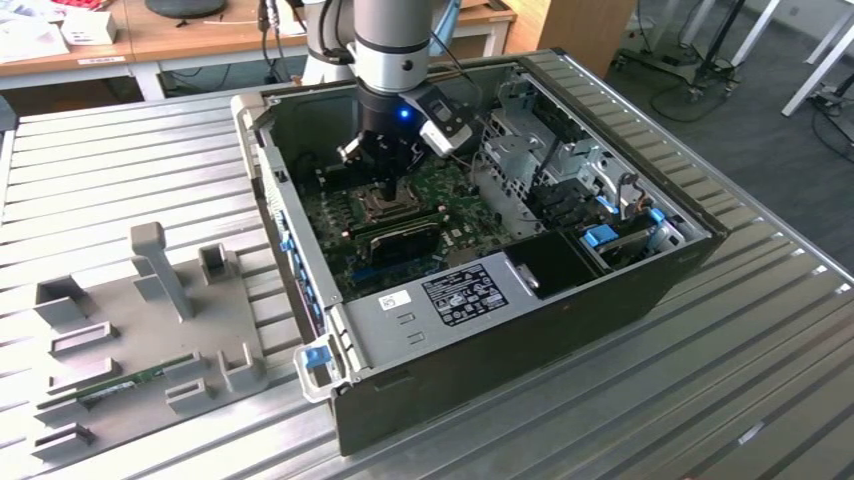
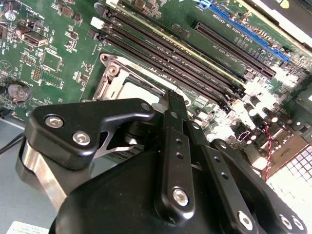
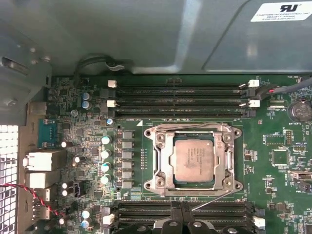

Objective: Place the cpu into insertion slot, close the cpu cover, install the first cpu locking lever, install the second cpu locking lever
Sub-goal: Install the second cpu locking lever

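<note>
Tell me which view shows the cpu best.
The first wrist view: the cpu faces the camera squarely, seated in the insertion slot, nothing in front of it. In the second wrist view the gripper hides most of it. In the exterior view it sits below the gripper, too small to make out.

1. One open black computer case with a grey metal frame lies on the slatted table in the exterior view.
2. One green circuit board fills its floor.
3. One small square silvery-tan cpu sits in one silvery-rimmed insertion slot in the first wrist view.
4. Four long black memory slots run on one side of the socket.
5. One round silver coin battery sits near the board's edge.
6. One black robot gripper hangs over the board.
</note>
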